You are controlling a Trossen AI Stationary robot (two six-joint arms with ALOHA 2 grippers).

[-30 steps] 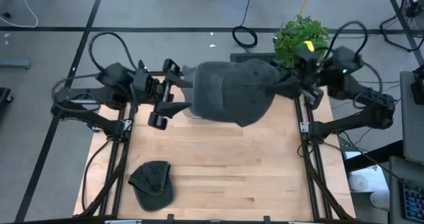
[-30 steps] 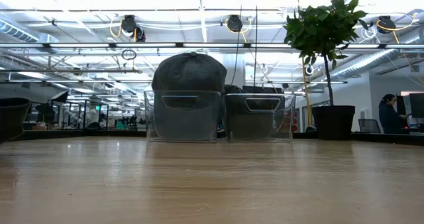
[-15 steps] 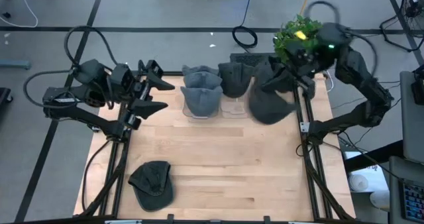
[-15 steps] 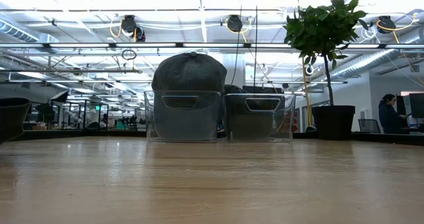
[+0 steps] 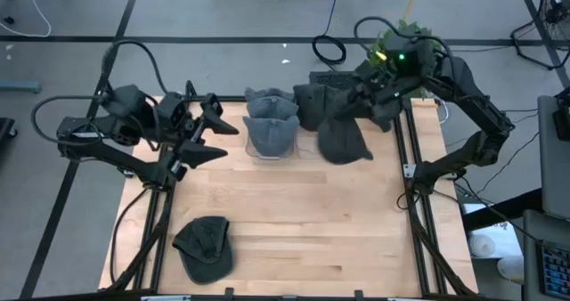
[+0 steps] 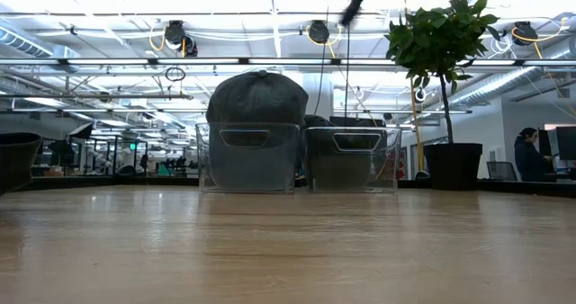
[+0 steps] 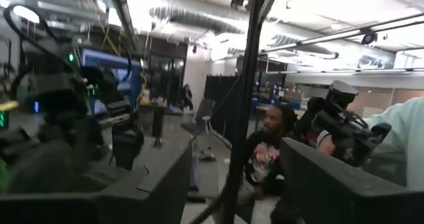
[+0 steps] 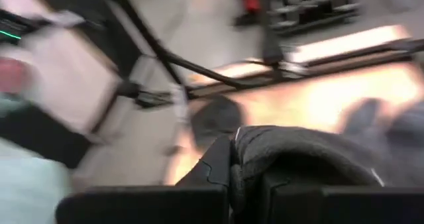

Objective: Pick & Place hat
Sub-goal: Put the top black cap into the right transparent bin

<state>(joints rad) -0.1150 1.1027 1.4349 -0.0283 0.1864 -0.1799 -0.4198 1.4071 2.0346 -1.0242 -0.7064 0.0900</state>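
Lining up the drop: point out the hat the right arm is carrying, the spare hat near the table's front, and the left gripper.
carried hat (image 5: 342,141), high view, crown
spare hat (image 5: 204,247), high view, middle
left gripper (image 5: 210,140), high view, between fingertips

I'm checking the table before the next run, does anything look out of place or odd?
One hat lies alone at the table's near left corner, far from the clear bins at the back. The right gripper holds another hat dangling beside the bins.
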